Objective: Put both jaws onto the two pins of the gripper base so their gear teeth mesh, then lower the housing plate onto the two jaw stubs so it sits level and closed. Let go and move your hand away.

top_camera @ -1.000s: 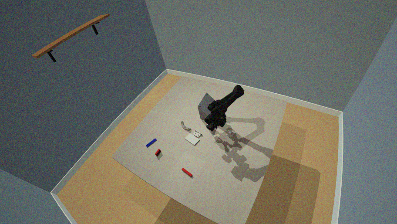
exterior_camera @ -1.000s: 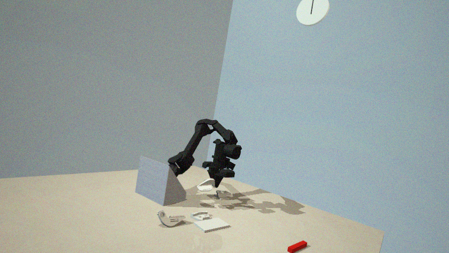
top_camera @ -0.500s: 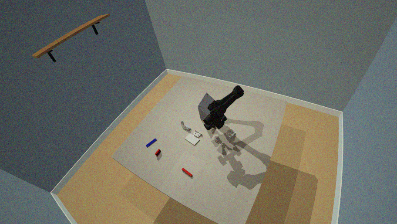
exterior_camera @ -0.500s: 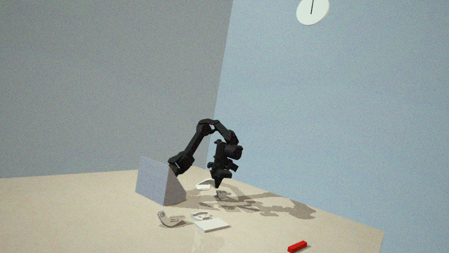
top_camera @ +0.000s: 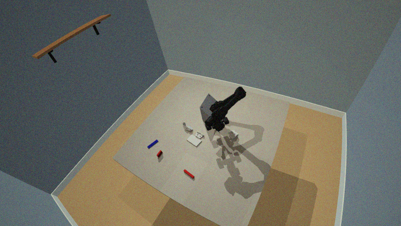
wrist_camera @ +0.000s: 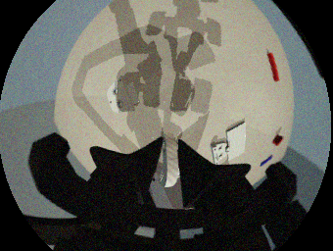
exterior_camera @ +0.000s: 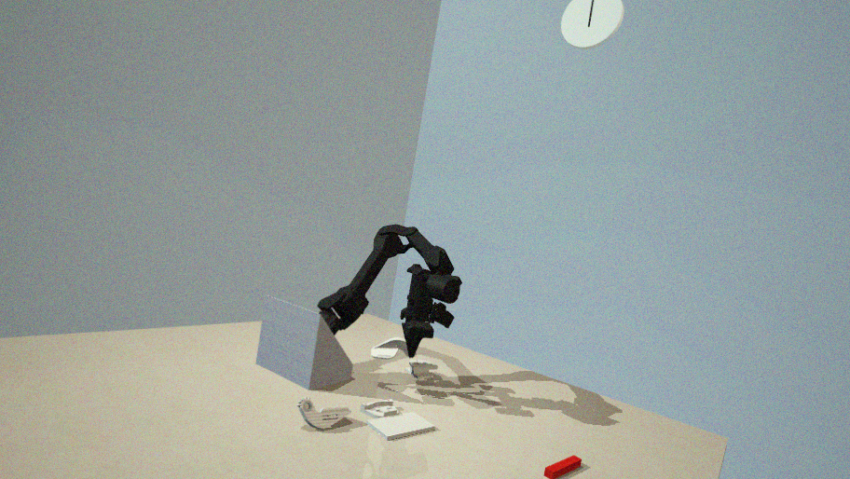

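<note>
Standing on the exterior camera's side of the room, I note first a red bar (top_camera: pixel 188 173) (exterior_camera: pixel 562 467) (wrist_camera: pixel 273 67), apart from the work. Beyond it, a flat white slab (top_camera: pixel 194 140) (exterior_camera: pixel 403 424) (wrist_camera: pixel 236 139) lies beside a small pierced white part (top_camera: pixel 199 135) (exterior_camera: pixel 380 408) (wrist_camera: pixel 219 152); which is housing and which is support, I cannot certify. To one side rests a loose jaw piece (top_camera: pixel 187 127) (exterior_camera: pixel 322 415), curved and ridged.

Farther back, a second pale part (top_camera: pixel 235 134) (exterior_camera: pixel 411 369) (wrist_camera: pixel 114 95) sits in shadow; its pins cannot be made out. Above the table, the claw (top_camera: pixel 215 132) (exterior_camera: pixel 410 355) (wrist_camera: pixel 169 141) is nearly closed, pinching a white curved piece (exterior_camera: pixel 384 352) (wrist_camera: pixel 170 167) — presumably the other jaw.

Handling assessment: likely light, stiff plastic, smooth enough to pivot under a narrow pinch. A thick section near the toothed end should give the steadiest hold, leaving teeth and pin hole free; the slim curved end would lever badly. Seating calls for an upright approach and a light press. The plate, judged rigid, is best taken by opposite edges and lowered level — tilted, it could jam on the stubs.
</note>
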`<state>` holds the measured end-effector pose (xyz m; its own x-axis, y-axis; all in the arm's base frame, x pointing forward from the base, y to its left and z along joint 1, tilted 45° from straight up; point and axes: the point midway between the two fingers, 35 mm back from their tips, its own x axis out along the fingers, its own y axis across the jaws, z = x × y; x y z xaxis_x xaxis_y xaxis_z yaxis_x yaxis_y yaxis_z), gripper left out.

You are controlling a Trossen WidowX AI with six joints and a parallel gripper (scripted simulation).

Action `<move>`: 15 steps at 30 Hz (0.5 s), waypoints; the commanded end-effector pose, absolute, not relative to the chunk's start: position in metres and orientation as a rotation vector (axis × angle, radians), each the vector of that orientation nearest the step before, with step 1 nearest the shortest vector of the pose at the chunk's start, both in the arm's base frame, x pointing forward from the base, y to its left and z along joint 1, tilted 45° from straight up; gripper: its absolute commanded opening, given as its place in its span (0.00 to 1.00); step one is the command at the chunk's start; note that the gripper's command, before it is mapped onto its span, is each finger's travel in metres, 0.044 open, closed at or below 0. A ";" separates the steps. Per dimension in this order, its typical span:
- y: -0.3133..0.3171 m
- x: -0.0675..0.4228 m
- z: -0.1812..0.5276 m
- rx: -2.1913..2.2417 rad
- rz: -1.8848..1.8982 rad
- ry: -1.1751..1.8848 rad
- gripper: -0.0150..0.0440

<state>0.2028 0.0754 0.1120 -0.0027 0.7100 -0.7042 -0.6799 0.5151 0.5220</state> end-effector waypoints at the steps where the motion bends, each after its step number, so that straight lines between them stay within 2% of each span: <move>1: 0.074 0.206 0.111 0.076 1.054 1.168 0.32; 15: 0.072 0.214 0.109 0.296 0.884 1.310 0.32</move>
